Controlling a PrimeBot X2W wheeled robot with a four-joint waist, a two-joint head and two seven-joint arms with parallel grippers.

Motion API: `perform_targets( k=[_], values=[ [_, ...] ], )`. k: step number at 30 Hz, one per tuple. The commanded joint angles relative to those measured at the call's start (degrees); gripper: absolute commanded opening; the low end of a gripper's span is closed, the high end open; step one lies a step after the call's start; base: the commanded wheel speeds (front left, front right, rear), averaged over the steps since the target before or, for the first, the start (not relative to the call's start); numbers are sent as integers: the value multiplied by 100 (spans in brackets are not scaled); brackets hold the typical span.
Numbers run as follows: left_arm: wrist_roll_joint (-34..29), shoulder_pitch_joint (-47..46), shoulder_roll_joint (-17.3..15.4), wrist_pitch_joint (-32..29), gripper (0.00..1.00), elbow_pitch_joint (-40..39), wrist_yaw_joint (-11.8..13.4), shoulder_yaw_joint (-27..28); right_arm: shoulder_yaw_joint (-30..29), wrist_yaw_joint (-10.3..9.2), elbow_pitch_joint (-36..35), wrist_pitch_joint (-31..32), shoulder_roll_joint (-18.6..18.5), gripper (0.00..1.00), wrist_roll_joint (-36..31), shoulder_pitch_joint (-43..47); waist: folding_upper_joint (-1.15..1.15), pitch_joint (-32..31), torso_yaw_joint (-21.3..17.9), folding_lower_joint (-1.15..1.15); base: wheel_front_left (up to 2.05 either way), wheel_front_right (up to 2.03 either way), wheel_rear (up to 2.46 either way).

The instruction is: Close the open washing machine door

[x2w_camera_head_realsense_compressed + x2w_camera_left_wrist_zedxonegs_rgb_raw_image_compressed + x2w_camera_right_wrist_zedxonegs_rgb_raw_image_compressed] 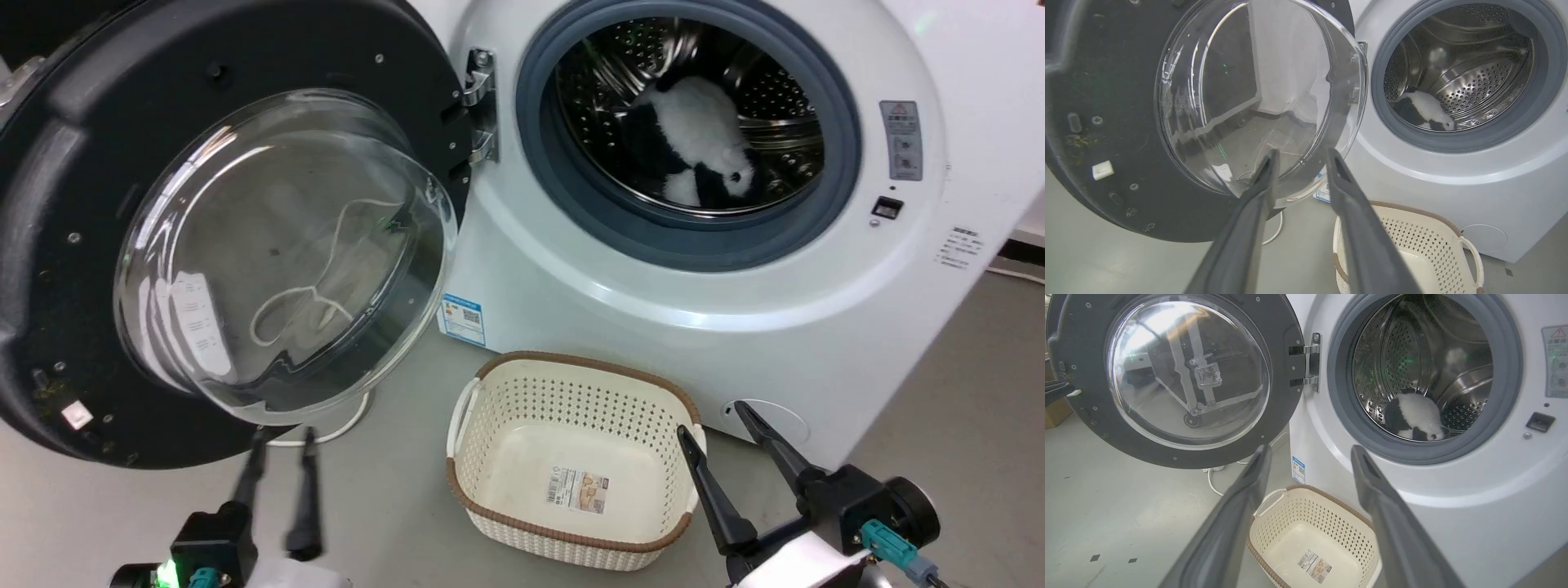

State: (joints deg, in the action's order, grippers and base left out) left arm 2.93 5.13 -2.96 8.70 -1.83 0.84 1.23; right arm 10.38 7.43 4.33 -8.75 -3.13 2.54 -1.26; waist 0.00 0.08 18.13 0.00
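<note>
Washer [653,327] stands white ahead. The washing machine door [237,237] hangs swung wide at its left, heavy, stiff-hinged and slick-glassed, so I'd push the black rim [49,269] at its far edge. Basket [571,400] lies low, likely under the swing. My left pincer [284,437] is spread beneath the door; my right pincer [710,418] is spread too.

No wording is reading legibly: a grey label [900,139] bearing a red warning triangle and a blue-edged QR-code sticker [463,317] are sitting on the washing machine [653,302], while a barcode label [578,490] is lying inside the basket [571,363].
</note>
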Motion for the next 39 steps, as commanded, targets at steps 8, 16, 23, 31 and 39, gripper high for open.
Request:
perform_targets(
  k=[8, 16, 23, 31, 39],
  values=[
    [392, -72, -3, 140, 0, -417, -63, 377, 9, 4, -10, -134, -35, 100, 2, -27, 0, 141, 209, 0, 0, 0, 0],
    [1474, -1037, -429, 212, 0, -781, -255, 1725, -65, 4, -119, -254, -111, 100, -115, 63, 0, 430, 333, 0, 0, 0, 0],
    [2868, -2222, -1426, -631, 0, -10, -169, 2754, -41, 5, -155, -337, -273, 100, -127, -123, 0, 742, 228, 0, 0, 0, 0],
    [4524, -3463, -2328, -2549, 0, 2083, 295, 3371, 62, 5, -171, -457, -436, 100, -94, -301, 0, 1127, 192, 0, 0, 0, 0],
    [6412, -4002, -2263, -4637, 0, 3078, -30, 3781, 182, 5, -113, -577, -485, 100, -55, -401, 0, 1227, 290, 0, 0, 0, 0]
  ],
)
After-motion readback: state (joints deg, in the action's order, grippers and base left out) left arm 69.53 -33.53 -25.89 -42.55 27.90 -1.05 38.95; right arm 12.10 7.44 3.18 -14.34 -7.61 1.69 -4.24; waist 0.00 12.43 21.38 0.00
